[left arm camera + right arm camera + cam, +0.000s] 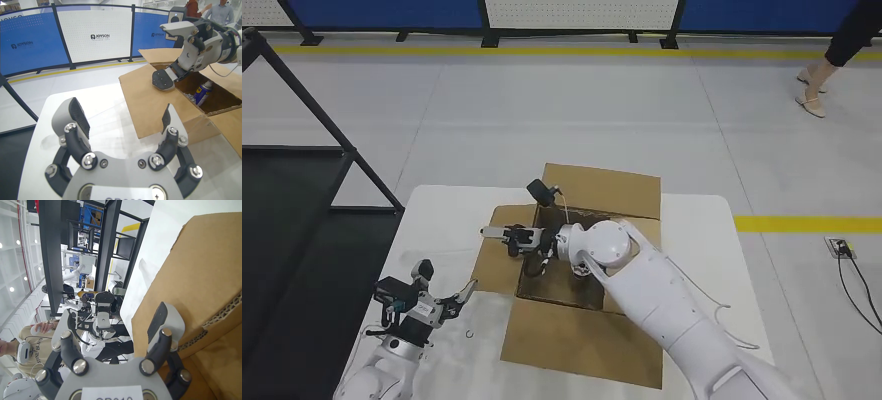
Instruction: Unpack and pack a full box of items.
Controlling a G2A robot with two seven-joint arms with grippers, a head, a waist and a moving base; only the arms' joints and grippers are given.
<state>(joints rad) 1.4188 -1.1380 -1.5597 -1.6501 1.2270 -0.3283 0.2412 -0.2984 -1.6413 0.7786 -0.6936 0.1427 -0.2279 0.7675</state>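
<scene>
Two grippers, both spread wide and empty: right gripper [510, 212] hovers over the open cardboard box [602, 185] holding a spray can [203, 92]; left gripper [447, 280] hangs over the table [442, 220], near left.

A white, round-cornered worktop [442, 215] is flanked by a black metal frame [304, 95]. Blue and white perforated barrier panels [94, 36] are ranged beyond it, with a yellow floor stripe [542, 50] laid along their feet. A small floor socket [839, 247] with a black cable [860, 290] is seen well apart from the worktop.
</scene>
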